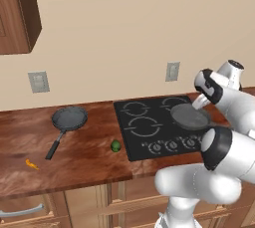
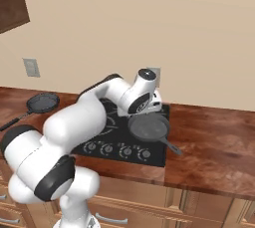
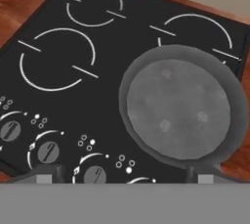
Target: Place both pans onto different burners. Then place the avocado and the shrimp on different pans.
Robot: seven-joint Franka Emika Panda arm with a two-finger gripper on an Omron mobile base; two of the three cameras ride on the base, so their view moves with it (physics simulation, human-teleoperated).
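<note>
One dark grey pan [image 3: 179,110] lies on the right front part of the black cooktop [image 3: 112,47], below the back right burner [image 3: 197,30]. Its handle [image 2: 173,147] points to the front right. My gripper [image 3: 124,175] hovers open just above this pan, with nothing between its fingertips [image 3: 205,174]. The hand [image 2: 145,97] hangs over the pan's back rim. The other pan [image 1: 69,118] rests on the wooden counter left of the cooktop. The green avocado [image 1: 115,146] lies by the cooktop's front left corner. The orange shrimp [image 1: 32,164] lies near the counter's front edge, far left.
Two left burners [image 3: 57,59] [image 3: 95,5] are bare. Silver knobs [image 3: 93,173] line the cooktop's front edge. Wall sockets [image 1: 39,81] sit on the back wall, and a brown cabinet [image 1: 15,13] hangs at the upper left.
</note>
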